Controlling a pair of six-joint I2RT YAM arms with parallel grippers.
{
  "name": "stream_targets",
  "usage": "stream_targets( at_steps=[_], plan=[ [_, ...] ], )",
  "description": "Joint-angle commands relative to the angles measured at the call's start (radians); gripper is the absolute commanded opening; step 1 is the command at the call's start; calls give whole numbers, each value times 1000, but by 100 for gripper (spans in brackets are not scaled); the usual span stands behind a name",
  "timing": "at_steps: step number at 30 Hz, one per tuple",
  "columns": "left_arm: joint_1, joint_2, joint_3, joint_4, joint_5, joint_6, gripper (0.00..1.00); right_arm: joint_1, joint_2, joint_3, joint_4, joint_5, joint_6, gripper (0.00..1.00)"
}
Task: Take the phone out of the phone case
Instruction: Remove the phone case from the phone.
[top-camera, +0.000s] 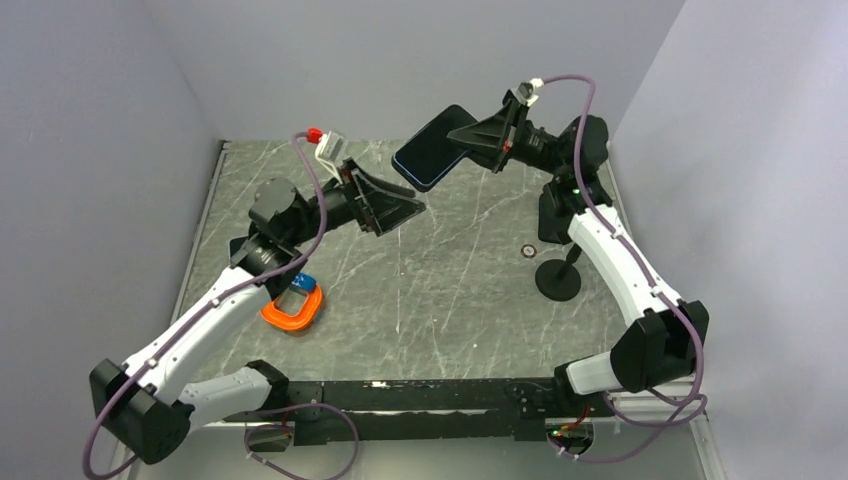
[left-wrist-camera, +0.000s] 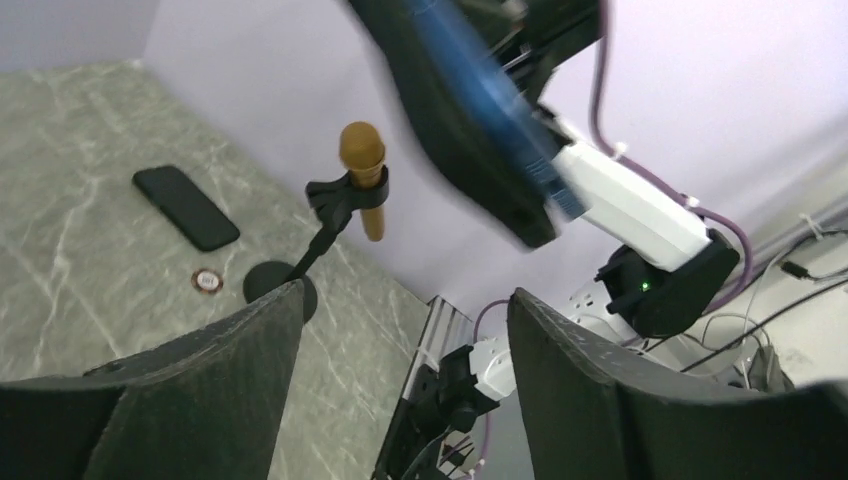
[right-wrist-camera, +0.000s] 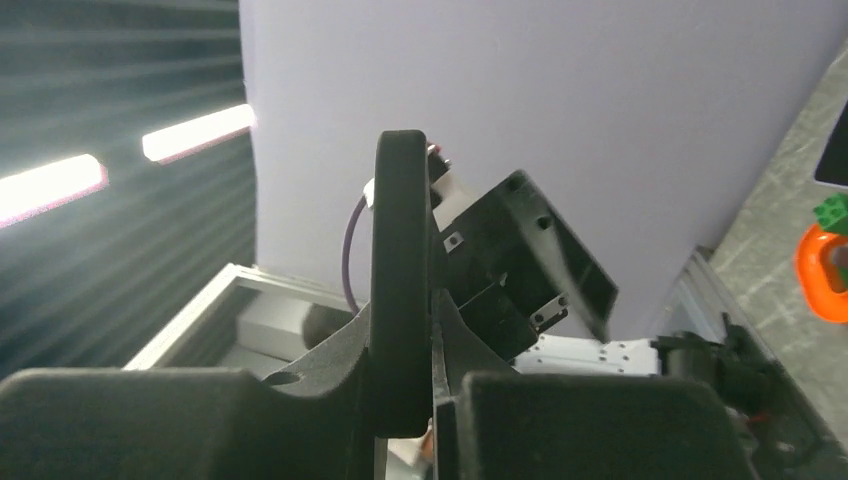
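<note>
My right gripper (top-camera: 472, 135) is shut on a dark phone in a blue-edged case (top-camera: 432, 148) and holds it tilted in the air over the back of the table. In the right wrist view the phone shows edge-on (right-wrist-camera: 400, 250) between my fingers (right-wrist-camera: 415, 330). My left gripper (top-camera: 405, 205) is open and empty, just below and left of the phone. In the left wrist view the phone (left-wrist-camera: 470, 110) hangs blurred above the gap between the open fingers (left-wrist-camera: 405, 310), not touching them.
A flat black phone-shaped slab (left-wrist-camera: 185, 207) lies on the marble table. A brown microphone on a black stand (top-camera: 560, 275) (left-wrist-camera: 362, 170) and a small round disc (top-camera: 527, 251) are at the right. An orange clamp with a blue block (top-camera: 292, 305) lies at the left.
</note>
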Motion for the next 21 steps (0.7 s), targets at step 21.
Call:
stream_targets(
  at_steps=[21],
  plan=[
    [13,-144,-71,192,-26,-399,59,-60,-76,100,-312,-87,-376,0]
  ],
)
